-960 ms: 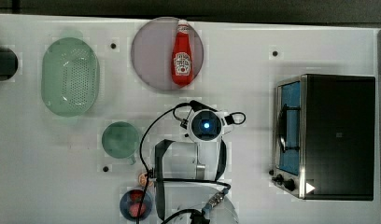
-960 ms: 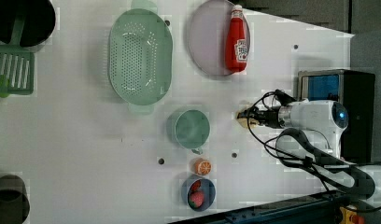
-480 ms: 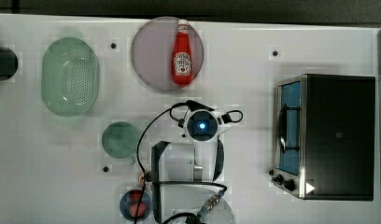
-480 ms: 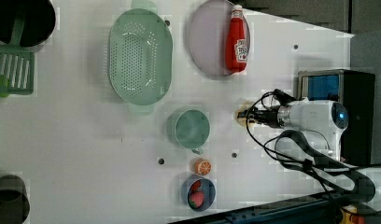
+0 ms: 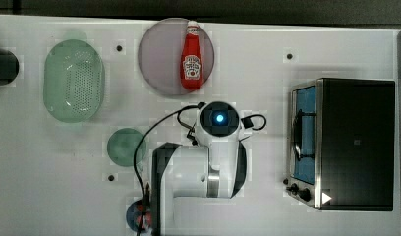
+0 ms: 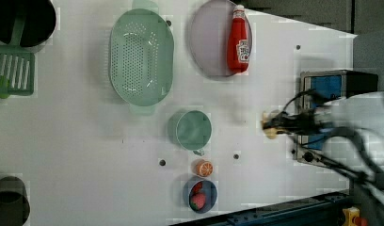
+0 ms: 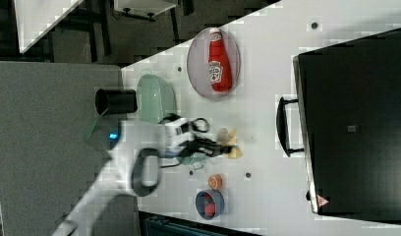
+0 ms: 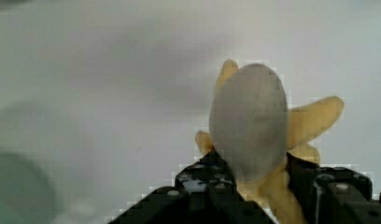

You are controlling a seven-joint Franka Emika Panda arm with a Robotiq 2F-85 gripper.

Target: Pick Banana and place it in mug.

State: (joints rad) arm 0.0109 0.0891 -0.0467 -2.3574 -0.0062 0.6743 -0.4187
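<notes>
Since the earlier frame the arm has drawn back toward its base in the top view; the end effector [image 8: 254, 186] is now clamped on the banana [image 8: 254, 121], held above the surface [image 6: 86, 132], apart from the mug [image 6: 192, 130]; ketchup [image 5: 191, 61] label unreadable.

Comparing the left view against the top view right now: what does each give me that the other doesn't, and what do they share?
Left view alone: the gripper shut on the banana, clear of the mug's rim; the orange slice beside the blue bowl of strawberries; a green slotted rack.
Top view alone: the arm's wrist from above, covering the gripper and banana, and the whole toaster oven.
Both: the mug, the green colander, and the ketchup bottle lying on a round plate.
</notes>
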